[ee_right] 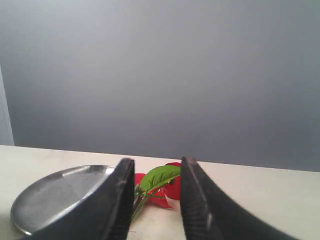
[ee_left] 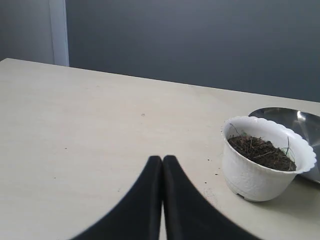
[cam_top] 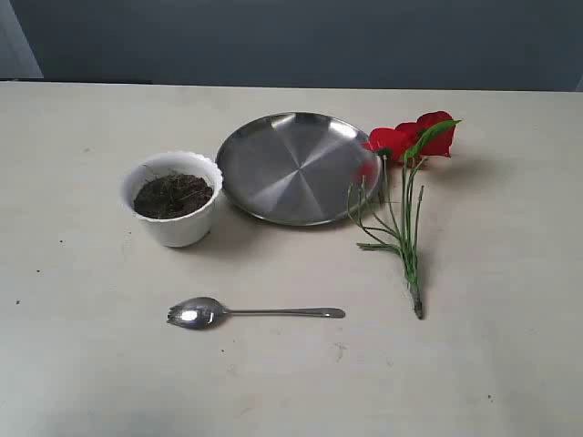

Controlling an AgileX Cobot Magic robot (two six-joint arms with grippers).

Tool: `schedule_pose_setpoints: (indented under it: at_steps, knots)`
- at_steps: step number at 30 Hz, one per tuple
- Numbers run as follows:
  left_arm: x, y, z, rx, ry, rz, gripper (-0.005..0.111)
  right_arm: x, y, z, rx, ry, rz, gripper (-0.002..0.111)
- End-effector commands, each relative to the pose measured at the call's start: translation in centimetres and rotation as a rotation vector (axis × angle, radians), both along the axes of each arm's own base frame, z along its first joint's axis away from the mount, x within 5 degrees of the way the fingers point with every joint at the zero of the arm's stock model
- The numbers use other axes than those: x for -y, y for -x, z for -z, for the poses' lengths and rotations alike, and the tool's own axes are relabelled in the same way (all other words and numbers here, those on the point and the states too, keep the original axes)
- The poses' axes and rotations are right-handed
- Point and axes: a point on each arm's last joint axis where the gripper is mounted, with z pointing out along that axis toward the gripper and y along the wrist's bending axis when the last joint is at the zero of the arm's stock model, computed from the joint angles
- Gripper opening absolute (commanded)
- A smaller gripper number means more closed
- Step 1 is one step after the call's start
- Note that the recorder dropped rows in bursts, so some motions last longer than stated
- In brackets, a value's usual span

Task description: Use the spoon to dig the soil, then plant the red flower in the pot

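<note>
The white scalloped pot stands left of centre, filled with dark soil. The silver spoon lies flat in front of it, bowl to the left. The red flower lies on the table at the right, petals away from the front edge and stem toward it. Neither gripper shows in the exterior view. My left gripper is shut and empty, hovering over bare table beside the pot. My right gripper is open, and the flower shows beyond the gap between its fingers.
A flat round steel plate sits behind, between pot and flower. A few soil crumbs dot the beige table. A dark grey wall runs behind the table's far edge.
</note>
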Motion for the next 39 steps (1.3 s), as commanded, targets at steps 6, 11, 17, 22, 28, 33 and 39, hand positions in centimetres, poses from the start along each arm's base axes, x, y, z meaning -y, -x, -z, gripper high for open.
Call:
schedule_pose_setpoints:
  at_steps: [6, 11, 17, 22, 28, 33, 39]
  knots:
    - [0.0, 0.0, 0.0, 0.014, -0.001, 0.004, 0.000, -0.5, 0.8, -2.3, 0.255, -0.088, -0.080, 0.031]
    - [0.0, 0.0, 0.0, 0.014, -0.001, 0.004, 0.000, -0.1, 1.6, -4.0, 0.359, -0.406, -0.159, 0.031]
    - [0.0, 0.0, 0.0, 0.014, -0.001, 0.004, 0.000, 1.0, 1.7, -4.7, 0.274, -0.906, -0.258, 0.031]
    - [0.0, 0.0, 0.0, 0.014, -0.001, 0.004, 0.000, 1.5, 1.5, -4.6, 0.215, -1.112, -0.276, 0.031]
    - [0.0, 0.0, 0.0, 0.014, -0.001, 0.004, 0.000, 2.2, 1.5, -4.7, 0.232, -1.247, -0.270, 0.031]
    - [0.0, 0.0, 0.0, 0.014, -0.001, 0.004, 0.000, 3.6, 1.5, -4.7, 0.296, -1.392, -0.194, 0.031]
    - [0.0, 0.0, 0.0, 0.014, -0.001, 0.004, 0.000, 3.1, 2.4, -7.2, 0.370, -1.259, -0.263, 0.031]
